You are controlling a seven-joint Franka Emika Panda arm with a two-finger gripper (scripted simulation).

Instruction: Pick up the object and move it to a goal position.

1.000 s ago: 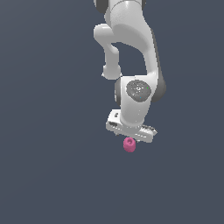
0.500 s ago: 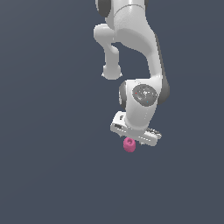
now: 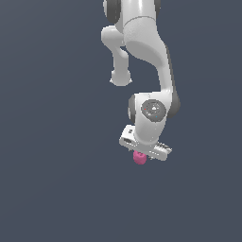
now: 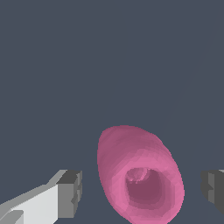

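Pink object [image 4: 139, 177] is seen between the gripper [image 4: 142, 190] fingers [image 4: 70, 192]; jaws are spread apart, a gap left each side.

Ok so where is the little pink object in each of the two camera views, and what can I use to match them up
Exterior view: the pink object shows just below the white gripper, lower centre of the picture.
Wrist view: the pink object fills the lower middle, hollow end toward the camera, between the two fingers with gaps on both sides.
Shared landmark: the gripper itself, right at the object in both views.
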